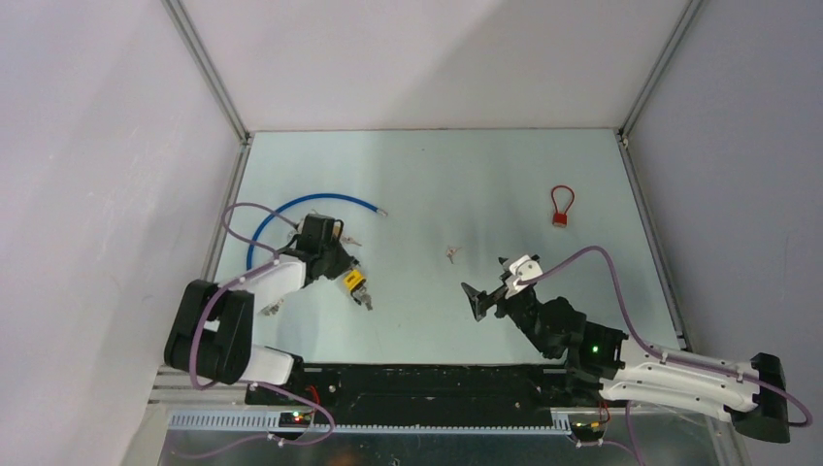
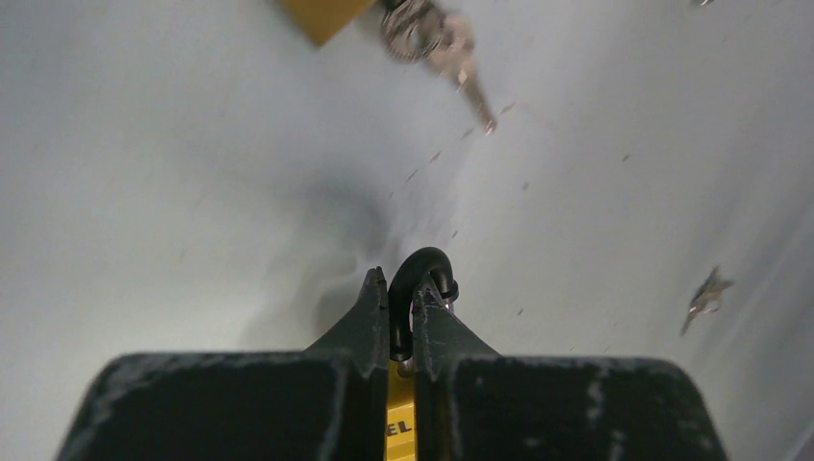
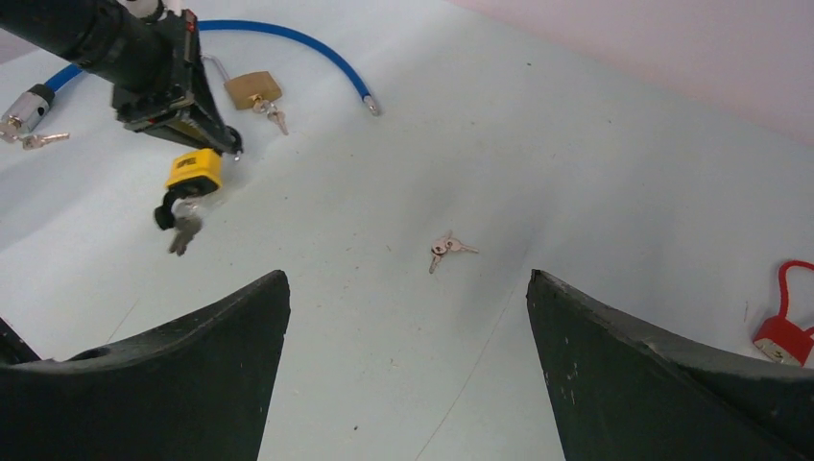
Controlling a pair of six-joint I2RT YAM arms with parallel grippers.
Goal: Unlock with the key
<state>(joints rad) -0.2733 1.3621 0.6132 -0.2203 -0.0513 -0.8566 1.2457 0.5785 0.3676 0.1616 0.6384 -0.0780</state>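
On the tabletop [image 1: 437, 175], seen from above, your left pincer [image 1: 349, 276] is pinching the yellow padlock [image 1: 357, 282], with a key bunch [image 1: 366, 300] hanging beneath it. Your right pincer [image 1: 497, 283] is hovering spread, well apart from it. In the left wrist view, the fingers [image 2: 355, 327] are pinching the black shackle, and on the yellow body only the letters "EL" are showing. In the right wrist view, you are looking at three padlocks, counting the brass padlock [image 3: 253, 88] and red padlock [image 3: 785, 331], plus one blue cable [image 3: 288, 38] and one loose key pair [image 3: 446, 248].
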